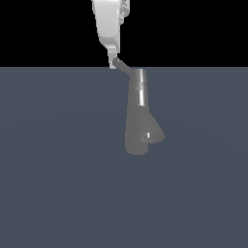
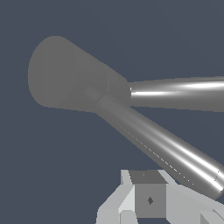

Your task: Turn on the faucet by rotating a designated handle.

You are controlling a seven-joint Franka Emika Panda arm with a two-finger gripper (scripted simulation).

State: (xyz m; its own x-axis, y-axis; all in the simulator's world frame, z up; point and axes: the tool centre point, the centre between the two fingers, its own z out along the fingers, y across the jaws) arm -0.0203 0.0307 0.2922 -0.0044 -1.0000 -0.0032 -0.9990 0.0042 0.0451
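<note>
Closest to the wrist camera, the gripper (image 2: 148,201) shows only as pale blocks beside the handle (image 2: 175,153); whether its fingers are parted or closed cannot be told. In the exterior view, the gripper (image 1: 113,62) meets the tip of the handle (image 1: 124,68), a thin rod slanting from the cap. The faucet (image 1: 139,114) stands upright on the grey floor (image 1: 58,169), right of centre in the exterior view.

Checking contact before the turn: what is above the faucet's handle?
The hand hangs right above the outer end of the handle, which sticks sideways from the top of the faucet. Whether its fingers actually touch the handle cannot be seen.
</note>
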